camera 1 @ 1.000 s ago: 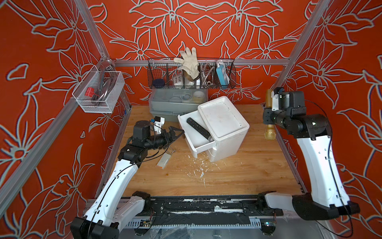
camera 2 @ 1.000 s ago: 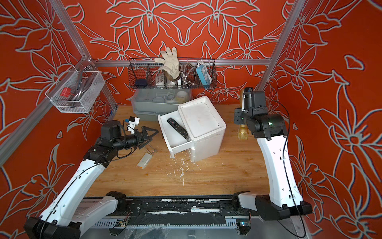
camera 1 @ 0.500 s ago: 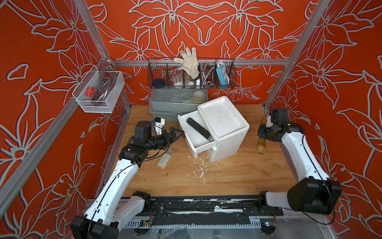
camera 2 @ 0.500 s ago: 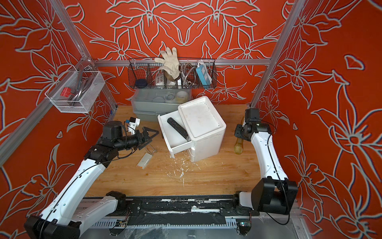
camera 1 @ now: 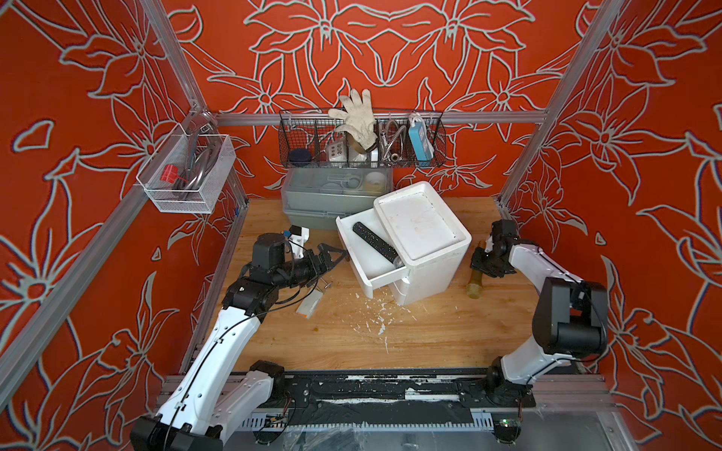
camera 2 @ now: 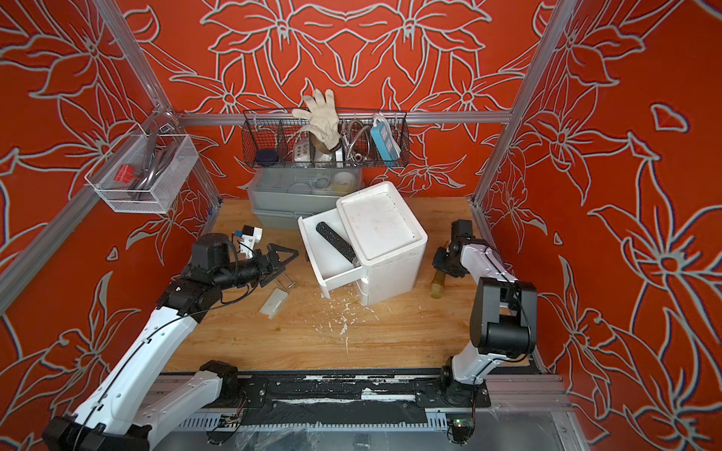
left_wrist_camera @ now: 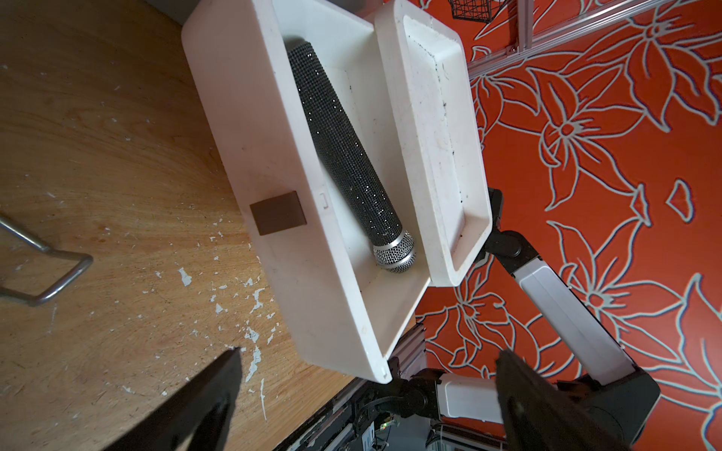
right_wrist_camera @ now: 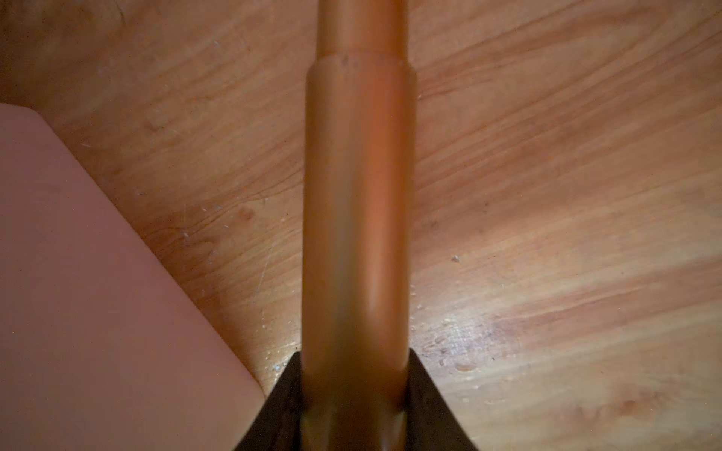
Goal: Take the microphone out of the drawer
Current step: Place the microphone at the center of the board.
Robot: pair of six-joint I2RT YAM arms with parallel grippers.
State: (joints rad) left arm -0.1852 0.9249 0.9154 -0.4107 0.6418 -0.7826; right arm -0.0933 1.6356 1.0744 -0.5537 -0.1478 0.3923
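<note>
In both top views I see the white cabinet (camera 1: 418, 222) (camera 2: 379, 222) standing askew on the table (camera 1: 429, 332), with its drawer (camera 1: 349, 254) (camera 2: 310, 254) pulled out toward my left arm. The black mic (camera 1: 375, 244) (camera 2: 336, 244) lies slantwise inside the drawer, its head end tucked under the cabinet's top edge. My left gripper (camera 1: 338, 259) (camera 2: 291, 262) hangs just beside the drawer front, jaws spread wide and empty, not touching it. On the cabinet's far side my right gripper (camera 1: 482, 265) (camera 2: 445, 265) is clamped round a gold mic (camera 1: 474, 284) (camera 2: 436, 284). Its head points toward the table's front edge and sits low at the wood. I cannot tell whether it touches.

From the left wrist, the black mic (left_wrist_camera: 344, 156) runs along the drawer (left_wrist_camera: 242, 136), its silver mesh head in a corner by the cabinet body. The two fingers (left_wrist_camera: 211, 398) sit far apart at the frame's edge, holding nothing. A wire clip (left_wrist_camera: 43, 265) and white flecks (left_wrist_camera: 254, 296) lie on the wood.

From the right wrist, the gold mic (right_wrist_camera: 357, 214) runs straight out from between the jaws, which press on both its sides. The wood is close behind it and the cabinet (right_wrist_camera: 97, 293) just beside it.
</note>
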